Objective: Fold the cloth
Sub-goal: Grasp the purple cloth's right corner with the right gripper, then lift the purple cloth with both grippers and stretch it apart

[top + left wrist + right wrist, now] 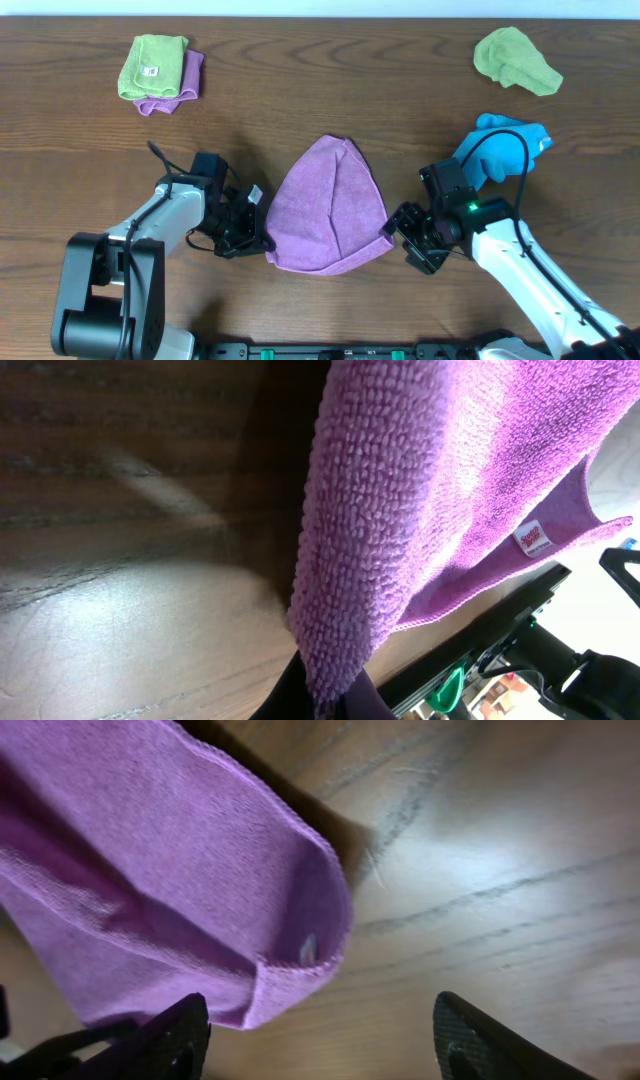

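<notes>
Cloth (330, 205) on the table (300, 90), a near corner at each gripper

It lies between the arms, long axis running from wide near hem to narrow far tip. The left gripper (256, 236) appears pinched on the near-left corner (pile funnels into its fingers in the wrist view). The right gripper (399, 237) stands spread, the near-right corner loose between its fingers, so it likely must close before any fold away from the robot.

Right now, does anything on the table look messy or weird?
Yes. The purple cloth in the middle is bunched into a lopsided cone, not flat. The lime-green cloth at the far right and the blue cloth lie crumpled too.
</notes>
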`<state>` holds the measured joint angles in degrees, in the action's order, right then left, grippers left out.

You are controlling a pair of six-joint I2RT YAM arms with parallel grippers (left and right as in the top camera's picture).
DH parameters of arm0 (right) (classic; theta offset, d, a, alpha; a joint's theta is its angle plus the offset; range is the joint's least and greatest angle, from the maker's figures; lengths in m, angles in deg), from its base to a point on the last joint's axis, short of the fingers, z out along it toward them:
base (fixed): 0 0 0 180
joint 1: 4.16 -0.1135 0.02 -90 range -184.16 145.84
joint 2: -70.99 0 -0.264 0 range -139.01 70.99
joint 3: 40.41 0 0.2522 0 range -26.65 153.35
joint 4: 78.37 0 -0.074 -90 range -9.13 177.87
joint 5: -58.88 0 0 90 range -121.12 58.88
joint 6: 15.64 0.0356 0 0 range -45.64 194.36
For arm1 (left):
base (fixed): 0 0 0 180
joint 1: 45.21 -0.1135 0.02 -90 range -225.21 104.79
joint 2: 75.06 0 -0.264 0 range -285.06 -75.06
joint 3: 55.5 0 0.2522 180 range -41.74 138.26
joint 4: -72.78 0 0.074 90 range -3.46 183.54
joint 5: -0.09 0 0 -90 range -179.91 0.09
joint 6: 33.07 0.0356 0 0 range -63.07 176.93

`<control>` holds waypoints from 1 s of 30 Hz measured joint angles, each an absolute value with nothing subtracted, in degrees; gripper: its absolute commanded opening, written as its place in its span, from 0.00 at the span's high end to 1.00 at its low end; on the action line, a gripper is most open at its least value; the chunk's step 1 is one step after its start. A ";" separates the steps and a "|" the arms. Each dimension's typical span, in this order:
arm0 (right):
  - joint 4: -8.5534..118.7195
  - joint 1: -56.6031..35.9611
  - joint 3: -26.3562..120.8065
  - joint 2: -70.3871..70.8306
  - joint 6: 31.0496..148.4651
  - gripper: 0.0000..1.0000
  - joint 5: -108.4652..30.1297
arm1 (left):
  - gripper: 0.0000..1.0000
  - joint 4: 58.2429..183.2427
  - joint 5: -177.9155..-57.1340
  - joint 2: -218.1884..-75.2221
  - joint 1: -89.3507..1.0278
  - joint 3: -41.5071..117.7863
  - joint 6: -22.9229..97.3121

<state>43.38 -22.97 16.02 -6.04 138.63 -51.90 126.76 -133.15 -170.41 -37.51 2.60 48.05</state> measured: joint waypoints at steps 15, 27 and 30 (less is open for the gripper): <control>51.01 -22.81 14.84 -16.12 143.88 0.43 -54.98 | 0.94 126.79 -133.15 -170.41 -37.51 2.60 48.07; 52.54 -22.81 14.82 -17.01 144.90 0.60 -55.79 | 0.94 126.79 -133.15 -170.41 -37.51 2.60 48.05; 52.51 -22.81 14.80 -17.01 144.90 0.59 -55.79 | 0.94 126.79 -133.15 -170.41 -37.51 2.60 48.07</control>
<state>52.51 -22.81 14.80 -17.01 144.90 -55.79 126.79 -133.15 -170.41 -37.51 2.60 48.07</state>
